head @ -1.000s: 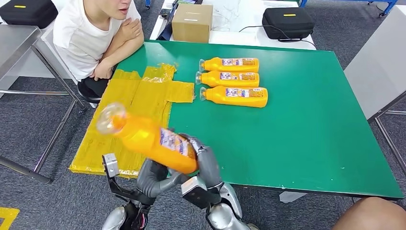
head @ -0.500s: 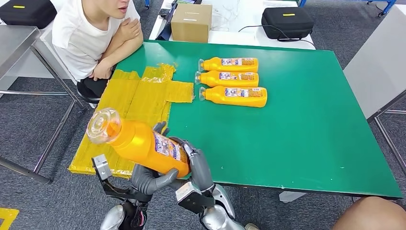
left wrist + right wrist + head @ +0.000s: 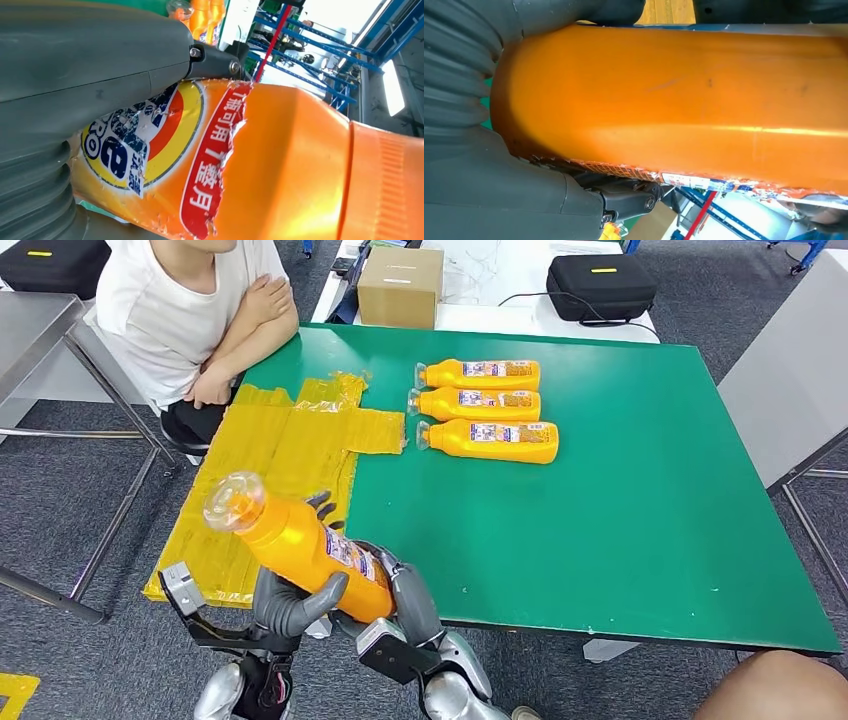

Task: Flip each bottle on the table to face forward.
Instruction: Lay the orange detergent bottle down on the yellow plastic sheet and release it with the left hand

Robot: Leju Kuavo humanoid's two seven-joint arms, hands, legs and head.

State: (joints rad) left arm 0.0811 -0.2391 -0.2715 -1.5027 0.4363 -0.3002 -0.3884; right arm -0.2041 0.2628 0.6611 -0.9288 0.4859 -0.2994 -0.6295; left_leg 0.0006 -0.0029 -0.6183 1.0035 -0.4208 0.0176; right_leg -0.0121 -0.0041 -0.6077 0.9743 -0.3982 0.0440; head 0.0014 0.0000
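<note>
Left hand (image 3: 290, 602) and right hand (image 3: 400, 590) both wrap the orange bottle (image 3: 305, 545), fingers curled around its body, clear cap end tilted up-left over the yellow taped patch (image 3: 290, 445) near the green table's (image 3: 620, 500) near-left edge. Three orange bottles (image 3: 487, 406) lie side by side at far centre, caps left. A person (image 3: 190, 320) sits far left.

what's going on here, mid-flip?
Yes. Both hands are on one orange bottle, held off the table's near edge, clear cap tilted up and away. The left hand cups it from below, and the right hand grips the base end. Its label shows on the upper side. Three more orange bottles lie in a row on the green table, labels up. A person sits at the far-left corner, not touching anything.
</note>
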